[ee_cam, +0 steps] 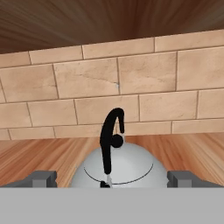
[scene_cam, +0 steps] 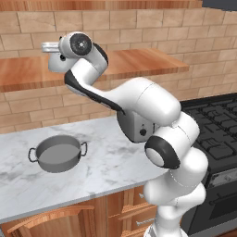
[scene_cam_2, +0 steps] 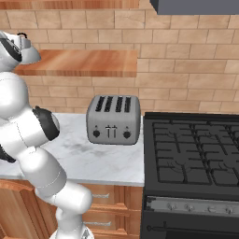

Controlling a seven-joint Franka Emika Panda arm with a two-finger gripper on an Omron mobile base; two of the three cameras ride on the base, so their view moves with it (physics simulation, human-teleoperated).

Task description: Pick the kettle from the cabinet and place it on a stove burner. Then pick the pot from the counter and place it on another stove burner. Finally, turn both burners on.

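Observation:
The silver-grey kettle [ee_cam: 127,168] with its black arched handle [ee_cam: 108,140] sits on the reddish-brown cabinet [ee_cam: 183,153] shelf, against the brick wall. My gripper [ee_cam: 113,179] is open, level with the kettle's dome, one fingertip [ee_cam: 41,178] on each side and clear of the metal. In the left base view the arm reaches up to the cabinet [scene_cam: 139,62] at the upper left. The pot [scene_cam: 59,152] stands on the counter [scene_cam: 120,159], empty. The stove burners [scene_cam_2: 196,154] lie to the right, bare.
A grey four-slot toaster [scene_cam_2: 113,120] stands on the counter just left of the stove. A second wooden slab hangs close above the shelf. A dark range hood [scene_cam_2: 196,5] hangs over the cooktop.

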